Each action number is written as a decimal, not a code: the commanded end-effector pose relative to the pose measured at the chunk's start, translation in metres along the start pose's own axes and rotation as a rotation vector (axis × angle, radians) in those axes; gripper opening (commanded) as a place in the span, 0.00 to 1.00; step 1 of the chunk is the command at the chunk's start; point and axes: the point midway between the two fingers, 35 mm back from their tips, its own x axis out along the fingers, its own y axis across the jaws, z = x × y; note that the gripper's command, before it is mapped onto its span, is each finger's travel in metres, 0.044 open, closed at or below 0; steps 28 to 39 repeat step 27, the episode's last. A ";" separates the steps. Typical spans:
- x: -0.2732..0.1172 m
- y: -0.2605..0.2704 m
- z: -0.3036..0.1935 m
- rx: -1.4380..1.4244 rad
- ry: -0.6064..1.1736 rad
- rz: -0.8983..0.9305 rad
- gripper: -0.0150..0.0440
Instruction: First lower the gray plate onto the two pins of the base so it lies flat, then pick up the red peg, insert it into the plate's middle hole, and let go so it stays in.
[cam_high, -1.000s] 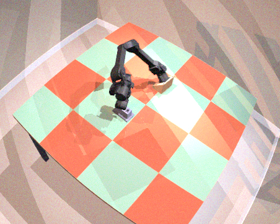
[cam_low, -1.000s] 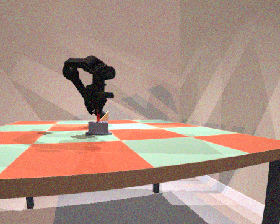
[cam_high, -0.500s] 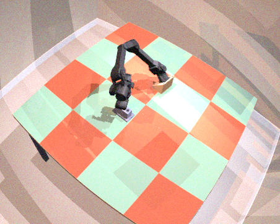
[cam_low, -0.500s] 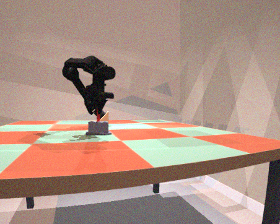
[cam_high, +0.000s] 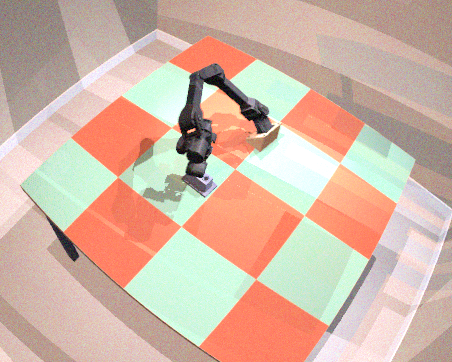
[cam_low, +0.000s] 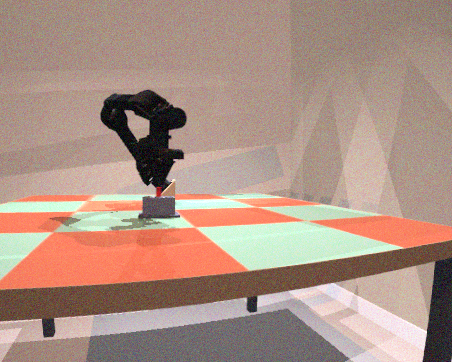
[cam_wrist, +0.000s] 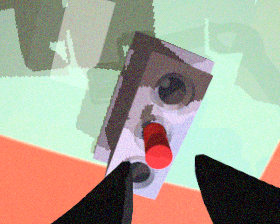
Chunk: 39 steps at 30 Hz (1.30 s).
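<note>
Arm (cam_high: 194, 100) (cam_low: 125, 102) rises in the top view from its foot right of the upper centre, beside a tan block (cam_high: 263, 140) (cam_low: 170, 189). It slants up and left to a bent elbow near the upper middle of the frame, then folds down along the left, so the gripper (cam_high: 197, 171) (cam_low: 159, 186) (cam_wrist: 163, 166) ends just left of centre. In the exterior view the arm makes a crooked arch left of the middle, its wrist turned down over the plate (cam_low: 159, 206) (cam_wrist: 192, 116).

Seen from the wrist, the gripper's two black fingers reach in from the lower left and lower right corners, partly open with a clear gap between them. They hold nothing.

The red peg (cam_low: 159, 191) (cam_wrist: 159, 156) stands in the plate's middle hole, its bright end up and showing between the fingertips but apart from both. The plate lies flat on the base (cam_high: 205, 193) (cam_low: 176, 216) (cam_wrist: 101, 151), slanting from upper right to lower centre of the wrist view, with one round hole on either side of the peg. In the top view, the peg cannot be made out.
</note>
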 end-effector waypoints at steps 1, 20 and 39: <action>-0.002 0.000 0.000 -0.003 -0.003 0.000 0.51; -0.013 -0.003 -0.001 -0.005 -0.006 0.000 0.51; -0.017 -0.004 -0.001 -0.005 -0.006 0.000 0.51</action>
